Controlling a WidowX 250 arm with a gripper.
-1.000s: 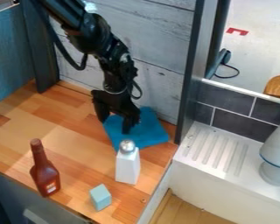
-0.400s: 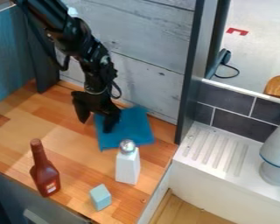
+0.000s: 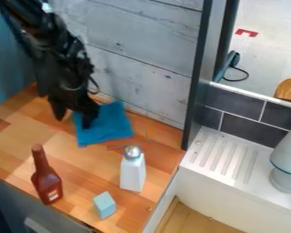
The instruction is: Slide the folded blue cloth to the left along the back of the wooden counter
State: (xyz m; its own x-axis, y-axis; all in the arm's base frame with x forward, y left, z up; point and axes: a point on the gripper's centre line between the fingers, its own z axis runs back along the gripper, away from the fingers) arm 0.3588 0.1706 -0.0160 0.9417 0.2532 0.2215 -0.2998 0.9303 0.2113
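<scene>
The black gripper (image 3: pixel 73 119) is at the upper left of the wooden counter, pointing down with its two fingers spread apart. Its right fingertip rests on the left part of a blue cloth (image 3: pixel 111 125), while the left one is beside the cloth over bare wood. The cloth lies flat near the grey plank wall. To its lower right stands a white bottle (image 3: pixel 132 175) with a silver cap. A brown-red bottle (image 3: pixel 46 179) is upright at the lower left, and a light blue block (image 3: pixel 104 205) sits by the front edge.
Behind the cloth rises the plank wall (image 3: pixel 142 68), with a dark post (image 3: pixel 196 86) at its right end. A white ribbed sink ledge (image 3: pixel 224 157) adjoins the counter on the right, with a grey-white object (image 3: pixel 288 164) on it.
Gripper and cloth have both shifted left along the wall, the cloth sliding over the counter with the fingertip on it. Bottles and block have kept their places.
</scene>
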